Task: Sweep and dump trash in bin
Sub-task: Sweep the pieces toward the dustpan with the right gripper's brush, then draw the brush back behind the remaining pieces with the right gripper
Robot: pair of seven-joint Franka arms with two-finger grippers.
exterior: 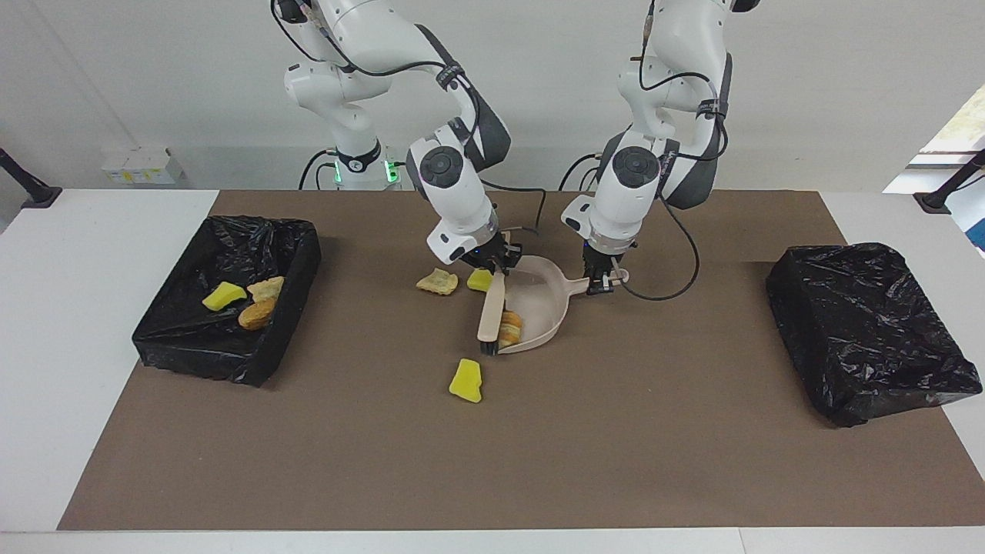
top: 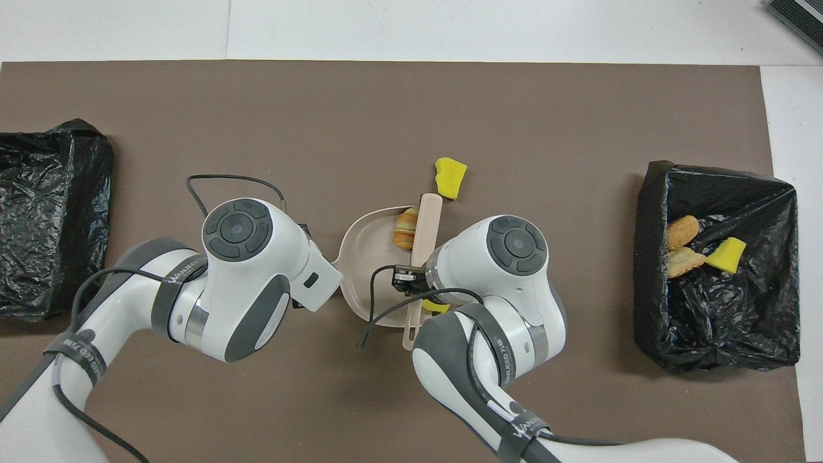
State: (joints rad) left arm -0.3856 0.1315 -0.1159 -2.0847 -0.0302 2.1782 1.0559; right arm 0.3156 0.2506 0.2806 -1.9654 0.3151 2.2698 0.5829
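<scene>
- Nearest the robots, pinching the dustpan's handle (exterior: 579, 287) with the left jaws, pressed together on it, probably to hold the dustpan (exterior: 542, 304) steady, its mouth turned toward the right arm's end of the table (exterior: 616, 446).
- Just beside, gripping the brush (exterior: 489, 312) with the right jaws, shut tight on its handle; bristle end laid across the pan's mouth, seemingly to push trash inside.
- Outside the mouth, on the table: one yellow chunk (exterior: 479, 280) just beside the brush, one beige piece (exterior: 437, 282) a little apart, neither swept in yet.
- Inside the pan, against the brush: one bread-like lump (exterior: 509, 327).
- Farther out, alone: second yellow chunk (exterior: 466, 381), probably for a later sweep.
- At the right arm's end: lined bin (exterior: 304, 254), three pieces (exterior: 246, 300) already inside.
</scene>
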